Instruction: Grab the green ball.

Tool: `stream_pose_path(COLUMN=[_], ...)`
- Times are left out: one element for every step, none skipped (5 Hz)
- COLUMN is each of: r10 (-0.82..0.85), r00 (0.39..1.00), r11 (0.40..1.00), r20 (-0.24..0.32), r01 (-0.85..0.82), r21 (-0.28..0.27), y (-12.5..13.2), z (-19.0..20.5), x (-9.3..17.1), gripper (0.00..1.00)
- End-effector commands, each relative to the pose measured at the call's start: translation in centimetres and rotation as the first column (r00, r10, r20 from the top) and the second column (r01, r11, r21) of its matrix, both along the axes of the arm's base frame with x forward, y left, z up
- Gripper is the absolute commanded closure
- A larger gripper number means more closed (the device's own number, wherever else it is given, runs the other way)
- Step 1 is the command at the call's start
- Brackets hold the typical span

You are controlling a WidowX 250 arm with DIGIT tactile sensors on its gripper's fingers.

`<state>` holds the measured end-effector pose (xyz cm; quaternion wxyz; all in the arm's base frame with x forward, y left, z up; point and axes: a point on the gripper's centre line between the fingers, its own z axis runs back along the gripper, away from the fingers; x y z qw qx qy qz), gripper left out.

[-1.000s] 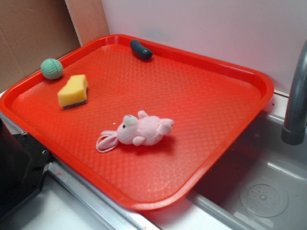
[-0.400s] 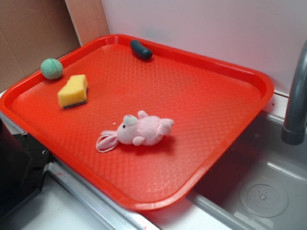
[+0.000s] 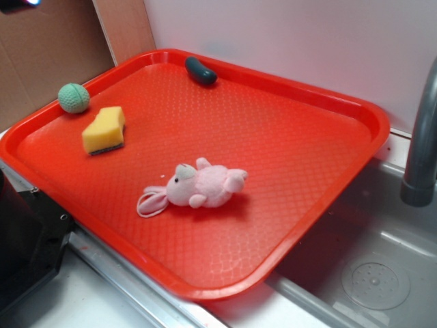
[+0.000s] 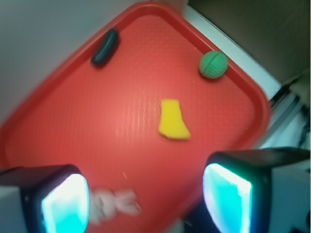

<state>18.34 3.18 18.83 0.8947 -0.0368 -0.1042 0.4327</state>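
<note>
The green ball [image 3: 74,98] [image 4: 213,65], small, pale mint and ribbed, rests at the far left rim of the red tray [image 3: 293,96]. In the wrist view my gripper [image 4: 146,204] hangs high above the tray, open and holding nothing. Its two glowing pads [image 4: 65,204] stand wide apart. The ball lies well ahead of the gripper, up and to the right in that view. In the exterior view only a dark bit of the arm [image 3: 17,4] shows at the top left corner.
A yellow sponge [image 3: 104,129] [image 4: 173,120] lies just in front of the ball. A dark green pickle-shaped object [image 3: 201,70] [image 4: 105,47] sits at the tray's back rim, a pink plush bunny [image 3: 198,186] mid-tray. A sink with a grey faucet [image 3: 423,137] is at right, cardboard [image 3: 48,48] behind.
A dark part of the arm has come into view at the top left corner of the exterior view. The ball, sponge, pickle and bunny have not moved.
</note>
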Motion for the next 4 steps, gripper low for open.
stream_pose_path(r10=[0.492,0.602,0.675,0.701], r00=[0.868,0.793,0.727,0.697], r11=[0.870,0.793,0.716,0.671], r20=[0.064,0.093,0.124,0.151], r01=[-0.493,-0.607,-0.686,-0.717], r21=[0.012,0.047,0.128,0.191], y=[4.7,6.7,8.9,10.6], z=[-2.3,-4.7,-7.2,-9.3], x=[0.8,1.4,1.7,1.6], gripper=[0.00,0.00,0.00,0.00])
